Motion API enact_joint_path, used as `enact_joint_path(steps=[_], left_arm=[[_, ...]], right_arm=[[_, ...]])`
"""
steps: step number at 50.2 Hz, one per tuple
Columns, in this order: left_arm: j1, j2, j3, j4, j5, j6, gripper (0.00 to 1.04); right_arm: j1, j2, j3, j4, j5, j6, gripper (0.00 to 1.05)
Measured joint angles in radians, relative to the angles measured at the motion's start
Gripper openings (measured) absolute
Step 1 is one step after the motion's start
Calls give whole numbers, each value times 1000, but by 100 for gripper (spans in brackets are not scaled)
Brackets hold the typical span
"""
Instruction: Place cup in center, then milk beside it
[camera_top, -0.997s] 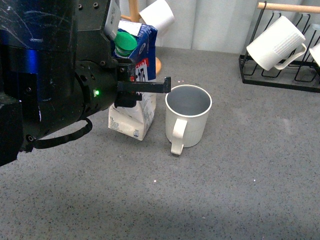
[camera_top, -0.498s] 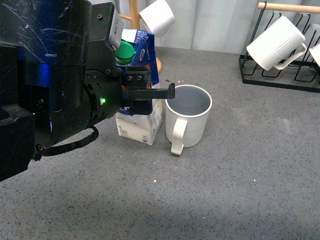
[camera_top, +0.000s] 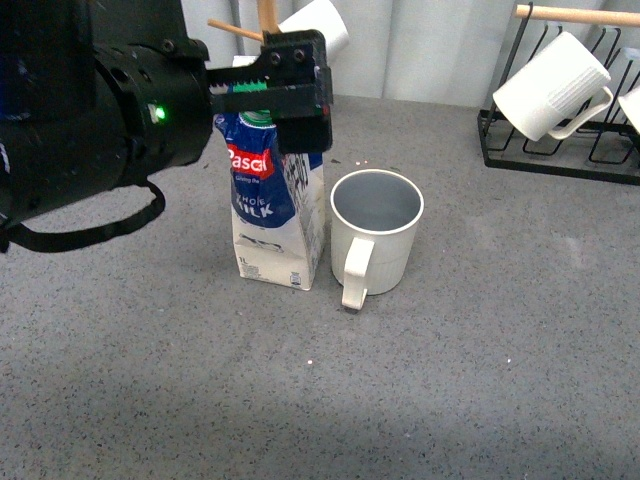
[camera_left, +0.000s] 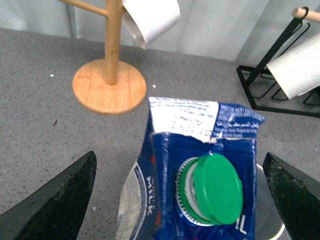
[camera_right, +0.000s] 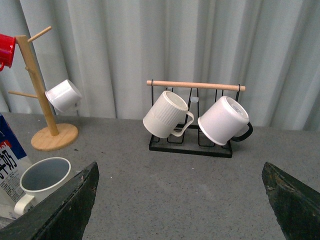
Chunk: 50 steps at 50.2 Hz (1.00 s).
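Observation:
The cup (camera_top: 376, 240), a large cream-white mug with a grey-blue inside, stands on the grey table (camera_top: 480, 380) with its handle facing me. The milk (camera_top: 270, 215), a blue-and-white carton, stands upright just left of the cup, close to it. My left gripper (camera_top: 268, 100) is open just above the carton's top. In the left wrist view its fingers (camera_left: 60, 200) stand wide on either side of the carton's green cap (camera_left: 216, 187). My right gripper (camera_right: 180, 200) is open and empty above bare table; its view shows the cup (camera_right: 42, 182) and the milk (camera_right: 7, 165) at the lower left edge.
A wooden mug tree (camera_top: 268, 20) with a small white cup (camera_top: 318, 28) stands behind the milk. A black wire rack (camera_top: 560, 150) holding a ribbed white mug (camera_top: 550, 85) stands at the back right. A red mug (camera_right: 6, 50) hangs on the tree.
The milk was tilted in my left gripper; now it stands upright beside the cup. My left gripper has opened and risen above the carton's top.

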Motion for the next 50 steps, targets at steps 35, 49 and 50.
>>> enact_joint_path(steps=[35, 49, 50], left_arm=[[241, -194, -276, 362, -21, 202, 64], [318, -460, -492, 318, 50, 231, 4], [323, -484, -505, 308, 55, 233, 4]], right_arm=[[0, 0, 0, 0, 0, 0, 95], [0, 0, 0, 0, 0, 0, 95], [0, 0, 0, 0, 0, 0, 95]])
